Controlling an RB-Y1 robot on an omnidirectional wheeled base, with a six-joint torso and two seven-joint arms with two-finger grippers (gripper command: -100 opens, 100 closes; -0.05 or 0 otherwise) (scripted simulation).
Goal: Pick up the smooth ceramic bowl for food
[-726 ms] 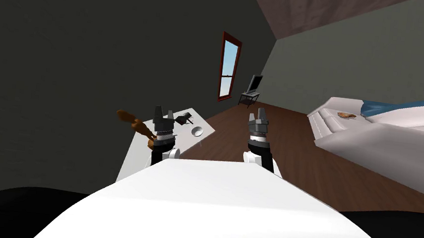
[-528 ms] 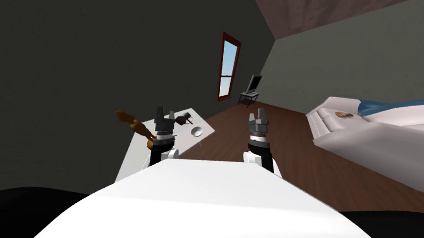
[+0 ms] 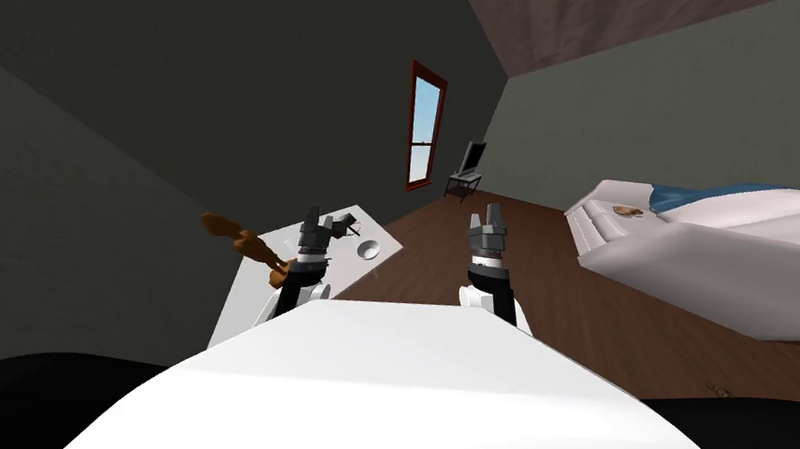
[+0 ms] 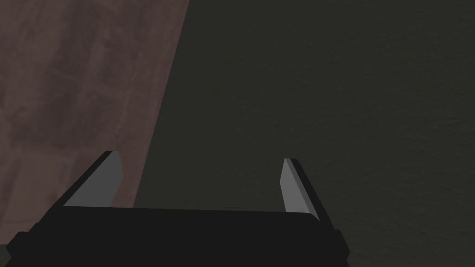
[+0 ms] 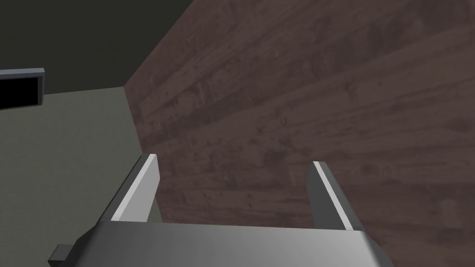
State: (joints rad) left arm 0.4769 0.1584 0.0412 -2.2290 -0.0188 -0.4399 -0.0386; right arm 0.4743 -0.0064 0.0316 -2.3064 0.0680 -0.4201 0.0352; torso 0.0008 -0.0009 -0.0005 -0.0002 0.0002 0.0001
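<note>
The left jaws stand parted. Their two light grey blades [image 4: 99,183] rise well apart from the dark block [image 4: 185,236] of the body. One shows its broad face, and the edge-on blade [image 4: 291,185] looks thin. Beyond the gap and the thin one lies a flat dark grey wall [image 4: 324,92]. Behind the broad one is a brown wood-grained surface [image 4: 79,74]. The seam between the two slants down to just inside that blade.

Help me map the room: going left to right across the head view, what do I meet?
Brown wooden object → left pincer → white bowl → window → right pincer → bed.
</note>
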